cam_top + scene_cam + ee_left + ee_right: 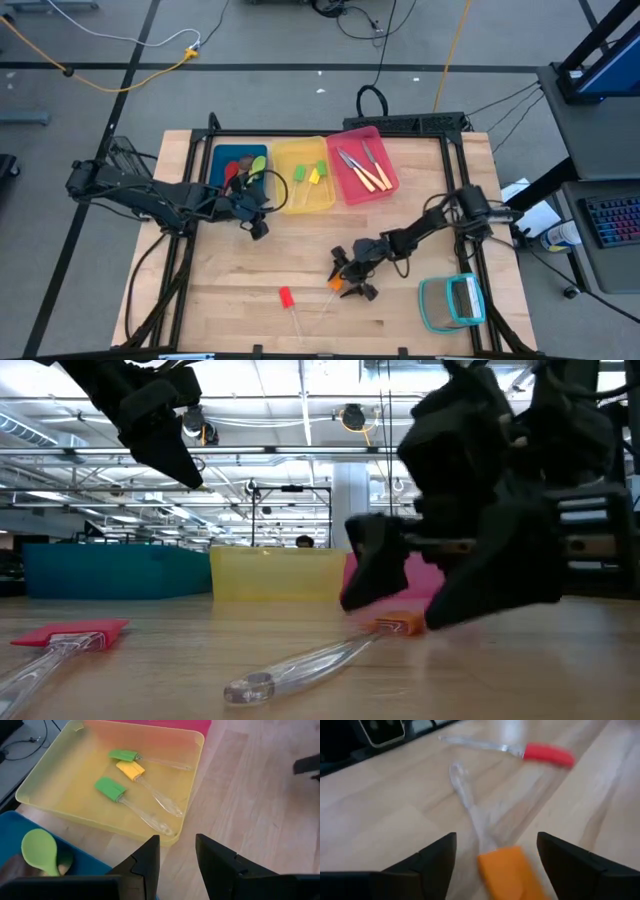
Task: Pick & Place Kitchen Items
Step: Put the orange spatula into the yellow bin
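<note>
In the blue bin point(222, 160) the spoons point(243, 168) lie partly hidden under the left gripper point(256, 225), whose fingers point(147, 862) stand slightly apart above the bin edge, holding nothing. The yellow bin point(285, 190) holds three clear-handled sticks point(135, 770); the pink bin point(345, 185) holds knives point(362, 170). On the wooden table point(220, 290) lies a red-headed stick point(286, 296), its clear handle hard to see. The right gripper point(350, 280) is spread wide over the orange-headed stick point(507, 870) on the table. A teal-framed square object point(452, 302) sits rightmost. Ceiling lights fill the room behind.
</note>
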